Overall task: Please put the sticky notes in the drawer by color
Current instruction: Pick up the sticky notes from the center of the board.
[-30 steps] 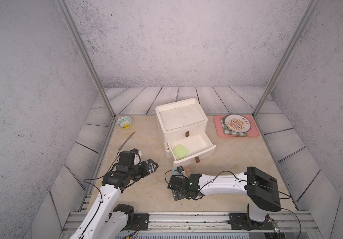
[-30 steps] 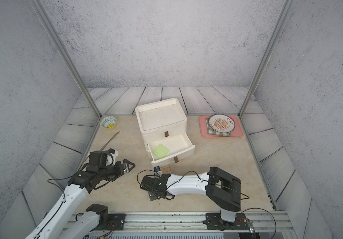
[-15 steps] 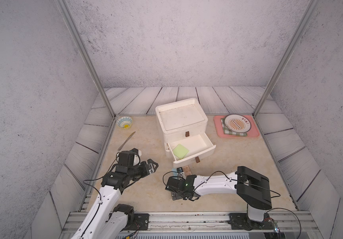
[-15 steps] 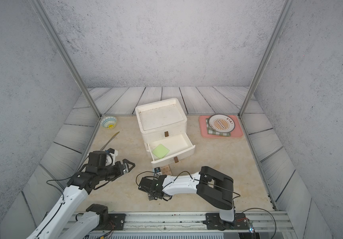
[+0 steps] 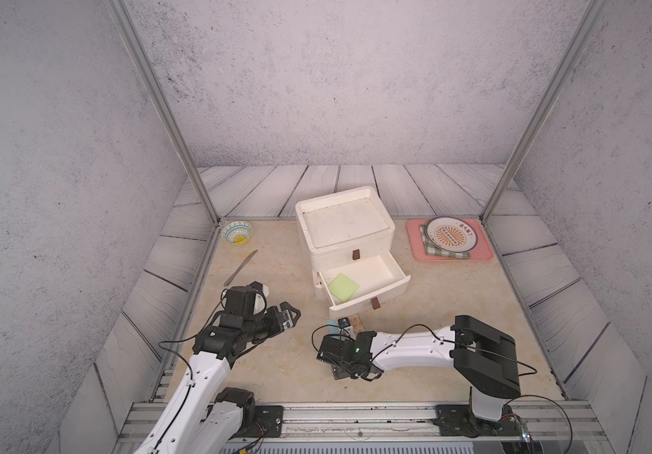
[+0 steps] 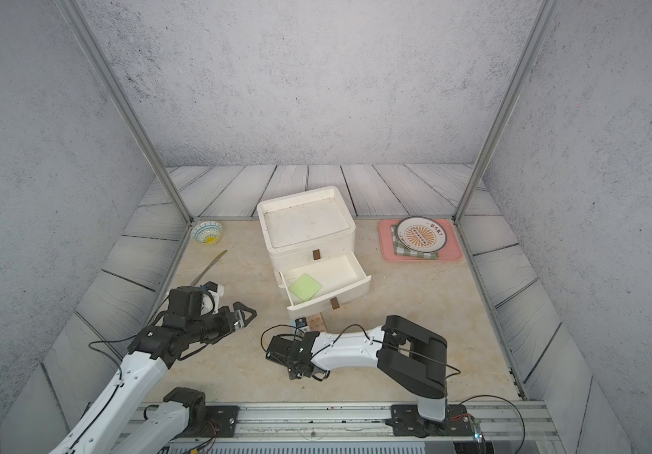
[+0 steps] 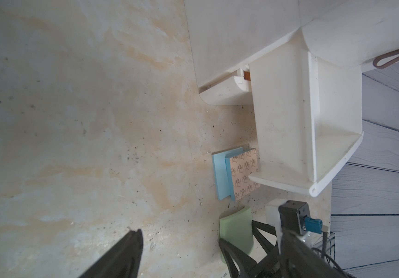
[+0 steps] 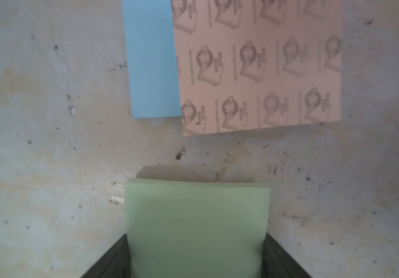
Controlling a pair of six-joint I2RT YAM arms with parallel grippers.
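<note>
My right gripper [image 5: 342, 359] points down at the table in front of the white drawer cabinet [image 5: 342, 220]. In the right wrist view its fingers [image 8: 114, 255] press both sides of a pale green pad of sticky notes [image 8: 197, 216], which bows between them. The arm hides that pad in both top views. Just beyond lie a light blue pad [image 8: 151, 60] and an orange-patterned pad [image 8: 256, 65], partly under the pulled-out middle drawer [image 5: 367, 271]. Another green pad [image 5: 343, 287] lies inside that drawer. My left gripper [image 5: 291, 319] hangs open and empty to the left.
A small patterned bowl [image 5: 237, 232] and a knife [image 5: 240, 262] lie at the back left. A pink tray [image 5: 485, 255] at the back right carries a checked cloth [image 5: 446, 253] and a plate [image 5: 451, 234]. Metal posts stand at both back corners.
The right arm has swung a little to the left and its jaws have closed in on the green pad. The left arm has not moved.
</note>
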